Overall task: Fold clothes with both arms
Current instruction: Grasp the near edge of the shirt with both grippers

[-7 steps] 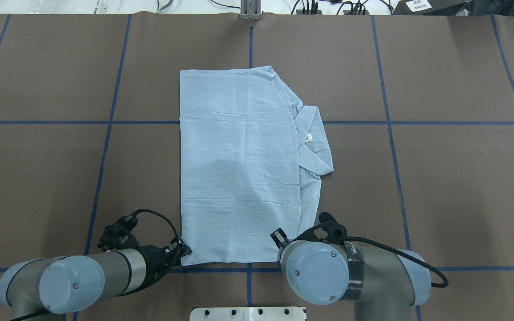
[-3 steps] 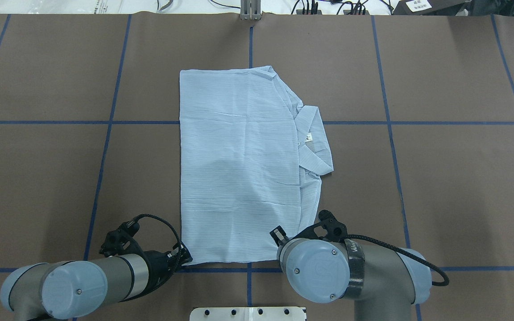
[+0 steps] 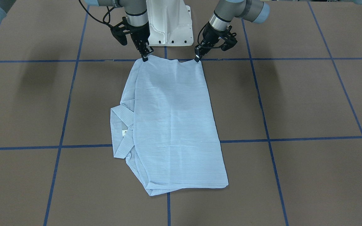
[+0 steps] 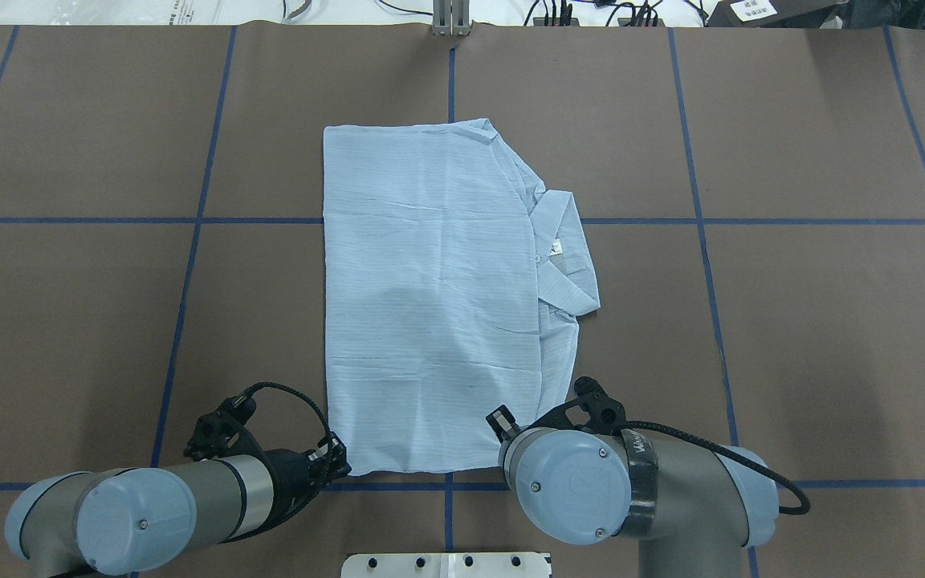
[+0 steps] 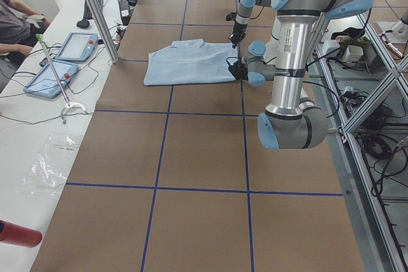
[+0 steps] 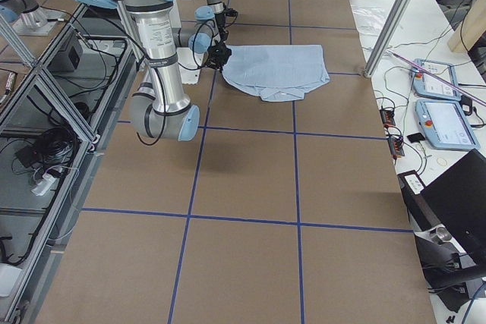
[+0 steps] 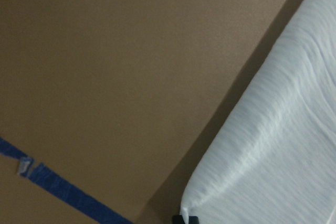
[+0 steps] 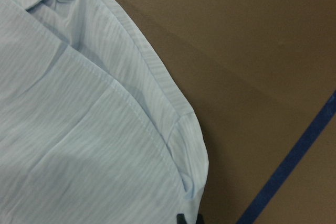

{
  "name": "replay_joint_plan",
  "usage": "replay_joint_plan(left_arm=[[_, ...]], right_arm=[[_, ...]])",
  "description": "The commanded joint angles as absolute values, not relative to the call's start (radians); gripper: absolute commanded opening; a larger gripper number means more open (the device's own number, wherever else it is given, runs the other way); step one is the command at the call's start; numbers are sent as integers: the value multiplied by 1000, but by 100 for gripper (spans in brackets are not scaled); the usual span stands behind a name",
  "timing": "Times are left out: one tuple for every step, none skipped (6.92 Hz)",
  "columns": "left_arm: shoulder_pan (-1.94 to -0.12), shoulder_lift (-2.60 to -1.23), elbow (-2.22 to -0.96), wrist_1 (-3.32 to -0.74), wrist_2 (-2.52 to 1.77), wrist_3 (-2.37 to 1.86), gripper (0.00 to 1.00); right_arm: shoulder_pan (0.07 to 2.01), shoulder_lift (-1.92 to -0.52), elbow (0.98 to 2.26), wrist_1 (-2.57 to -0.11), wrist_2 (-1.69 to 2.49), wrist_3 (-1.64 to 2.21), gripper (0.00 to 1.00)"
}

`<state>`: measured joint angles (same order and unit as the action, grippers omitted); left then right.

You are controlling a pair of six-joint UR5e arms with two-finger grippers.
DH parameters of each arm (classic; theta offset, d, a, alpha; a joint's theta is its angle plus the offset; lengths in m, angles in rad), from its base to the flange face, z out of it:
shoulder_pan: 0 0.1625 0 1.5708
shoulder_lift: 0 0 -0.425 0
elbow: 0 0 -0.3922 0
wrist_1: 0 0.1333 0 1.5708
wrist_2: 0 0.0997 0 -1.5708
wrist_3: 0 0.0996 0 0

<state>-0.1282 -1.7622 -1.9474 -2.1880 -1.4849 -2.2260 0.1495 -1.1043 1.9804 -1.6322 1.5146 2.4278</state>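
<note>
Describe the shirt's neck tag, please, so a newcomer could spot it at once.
On the brown table lies one pale-blue shirt. Its collar juts from the side on the robot's right. The neck tag is the only white patch at that collar.

Two silver-grey jointed arms [image 4: 209, 490] with light-blue joint caps [image 4: 571, 487] and black cables [image 4: 675, 434].

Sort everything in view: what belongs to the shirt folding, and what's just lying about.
Job: shirt; left gripper and right gripper, each pinching a near corner.
Lying about: blue tablets, plastic bag, red bottle, all on the side bench.
</note>
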Motion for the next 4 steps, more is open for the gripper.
replay_joint_plan(left_arm=[[-138, -1772, -1996, -2158, -1485, -2290, 0], [-152, -1770, -2026, -2155, -1488, -2339, 0], [-173, -1769, -2060, -2137, -1491, -2400, 0], [-178, -1769, -2121, -2072, -1490, -2486, 0]], right_arm=[[162, -1104, 2003, -1632, 1514, 2436, 0], [179, -1106, 2032, -1632, 1514, 2444, 0], [190, -1120, 2083, -1634, 1513, 2466, 0], [195, -1130, 2114, -1634, 1506, 2538, 0]])
